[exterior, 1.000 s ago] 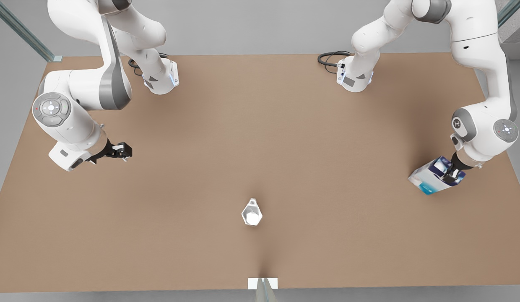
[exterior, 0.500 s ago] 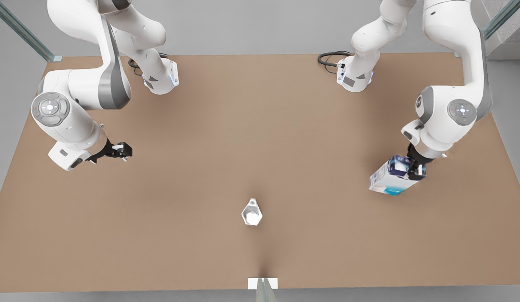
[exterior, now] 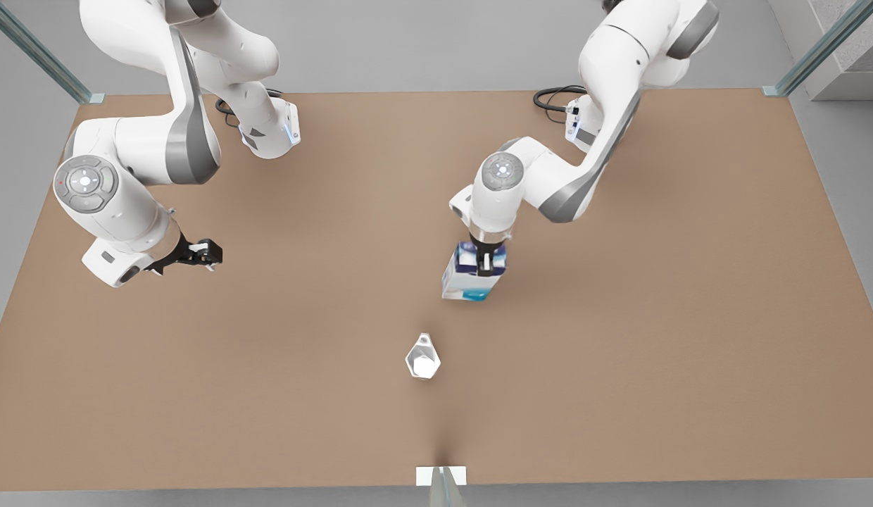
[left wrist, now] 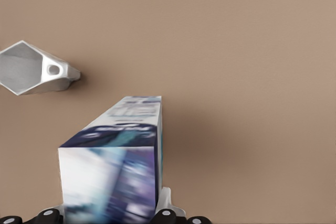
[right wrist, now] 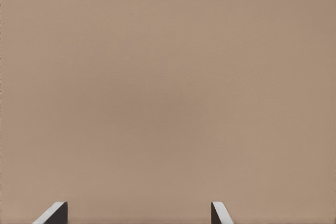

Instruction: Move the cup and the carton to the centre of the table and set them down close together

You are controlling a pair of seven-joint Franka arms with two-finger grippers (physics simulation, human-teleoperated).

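Observation:
The dark blue, white and teal carton hangs near the middle of the brown table, with my left gripper shut on its top end. In the left wrist view the carton stretches away from the camera, and the cup stands a short way beyond it. The pale faceted cup rests upright on the table, nearer the front edge than the carton and apart from it. My right gripper waits open at the front view's left, its fingers spread over bare table.
A small white tag sits at the table's near edge. Both arm bases and a black cable are at the far edge. Glass posts stand at the far corners.
My left gripper has carried the carton from the front view's right edge to the middle of the table, close to the cup. The right arm and the cup have not moved.

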